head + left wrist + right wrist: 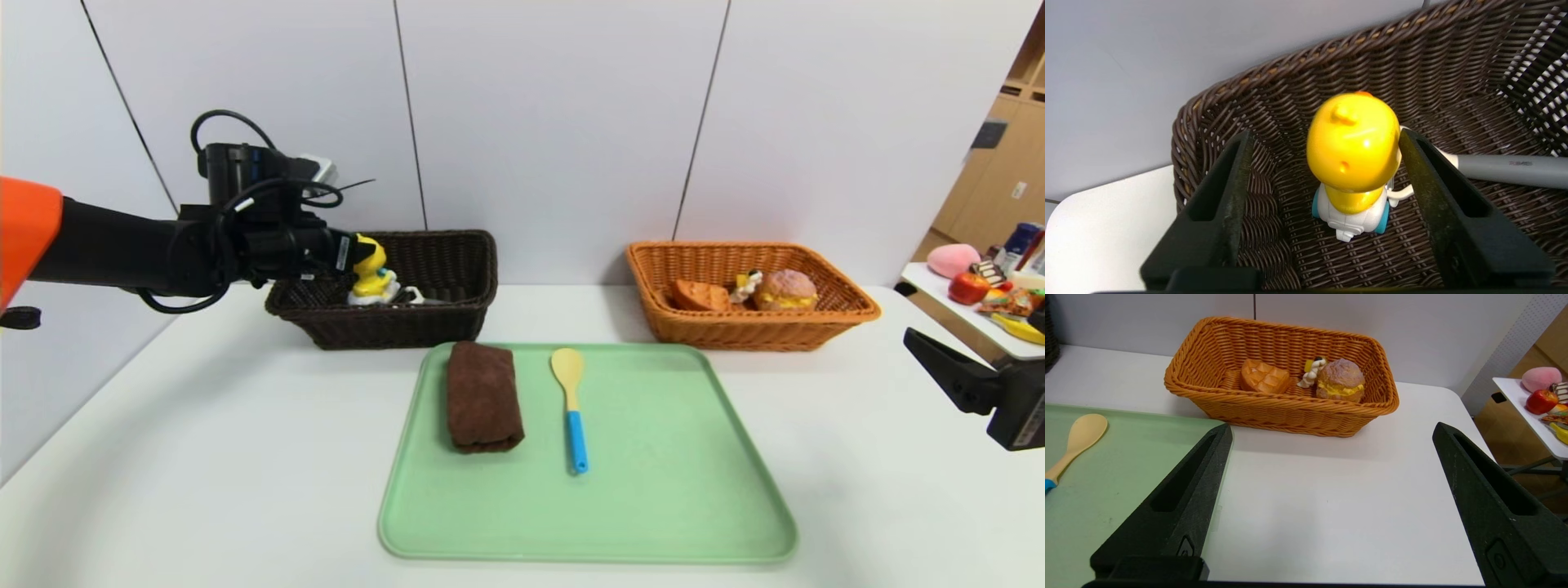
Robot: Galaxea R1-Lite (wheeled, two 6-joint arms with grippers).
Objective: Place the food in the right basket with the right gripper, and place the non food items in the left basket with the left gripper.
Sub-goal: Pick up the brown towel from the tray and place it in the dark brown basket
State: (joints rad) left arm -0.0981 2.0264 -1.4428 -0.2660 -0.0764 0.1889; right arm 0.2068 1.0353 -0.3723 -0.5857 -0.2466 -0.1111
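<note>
Left pincer [1323, 163] released, I straddle duck [1353, 143] resting in dark basket [457, 322] | right pincer [1331, 465] spread, parked | towel [483, 396], spoon [570, 408] remain

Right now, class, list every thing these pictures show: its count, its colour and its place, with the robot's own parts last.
duck toy: one, yellow on white base, in the left basket.
peeler: one, grey handle, in the left basket.
left basket: one, dark brown, table's far left.
waffle wedge: one, orange-brown, in the right basket.
bun: one, pinkish-brown, in the right basket.
right basket: one, orange-tan, far right.
towel: one, brown, on the tray.
spoon: one, yellow, blue handle, on the tray.
tray: one, green, table centre.
left gripper: open around the duck toy.
right gripper: open, parked at right.
</note>
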